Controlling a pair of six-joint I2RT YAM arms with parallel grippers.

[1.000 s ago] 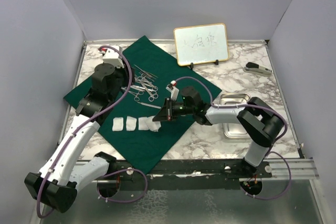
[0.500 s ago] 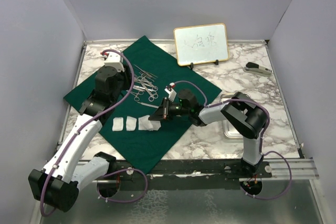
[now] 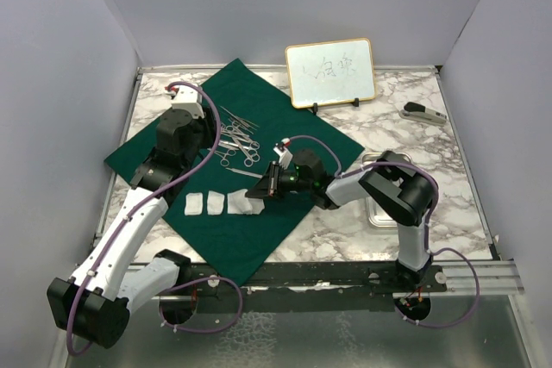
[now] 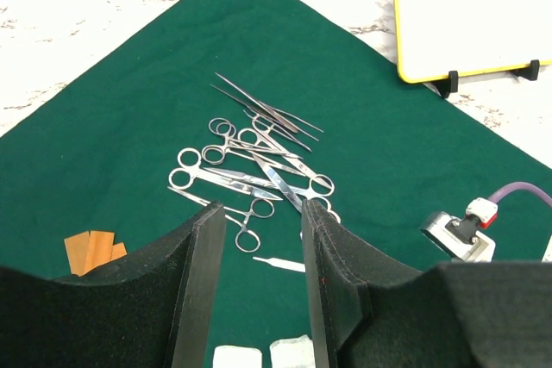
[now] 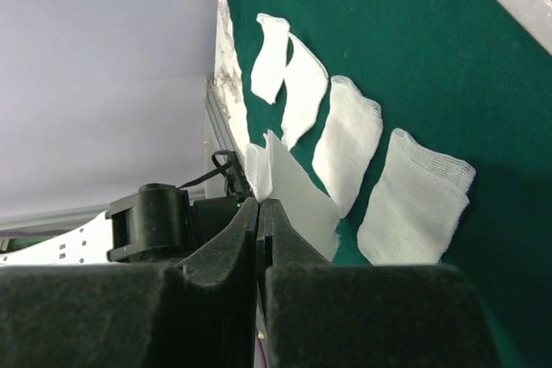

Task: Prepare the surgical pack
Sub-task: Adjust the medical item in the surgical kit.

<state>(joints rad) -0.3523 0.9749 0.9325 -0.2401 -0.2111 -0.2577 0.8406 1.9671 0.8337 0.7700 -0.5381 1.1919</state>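
Right gripper (image 5: 259, 206) clamped on a gauze square (image 5: 297, 196), low over the green cloth (image 5: 388, 40) beside the laid row (image 5: 345, 144) (four visible). Suggest lowering flat, releasing alongside, evenly spaced. Left gripper (image 4: 263, 217) apart above instruments (image 4: 250, 157).

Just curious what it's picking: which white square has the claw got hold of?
The gauze square standing up on edge, pinched in the right claw; the other four lie flat on the green cloth.

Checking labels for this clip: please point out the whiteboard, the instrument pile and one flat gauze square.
whiteboard (image 3: 330, 72), top external view, middle of its white face.
instrument pile (image 4: 276, 183), left wrist view, a scissor blade mid-pile.
flat gauze square (image 5: 416, 198), right wrist view, its centre.
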